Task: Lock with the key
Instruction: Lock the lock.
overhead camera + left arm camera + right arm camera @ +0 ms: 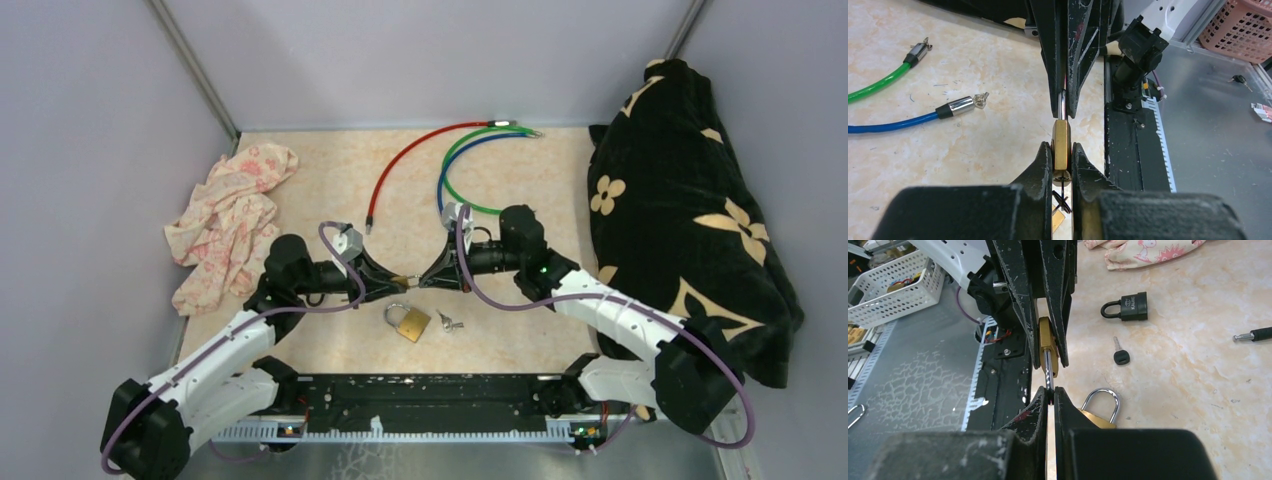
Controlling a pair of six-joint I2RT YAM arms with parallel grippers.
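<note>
A small brass padlock [1062, 142] hangs in the air between my two grippers, above the middle of the table. My left gripper [1062, 150] is shut on its brass body [1044, 340]. A key [1062, 176] sits in the keyhole at the bottom of the body, and its black ring [1063, 199] hangs between my left fingers. My right gripper [1050, 391] is shut on the steel shackle [1048, 371]. In the top view the left gripper [388, 281] and the right gripper [424, 279] meet tip to tip.
A second brass padlock [408, 322] lies under the grippers, with loose keys [449, 322] beside it. A black padlock [1128, 307] and a black-headed key [1120, 355] lie further left. Red, green and blue cables [455, 160] lie behind, with a pink cloth [228, 222] left and a black cushion [690, 220] right.
</note>
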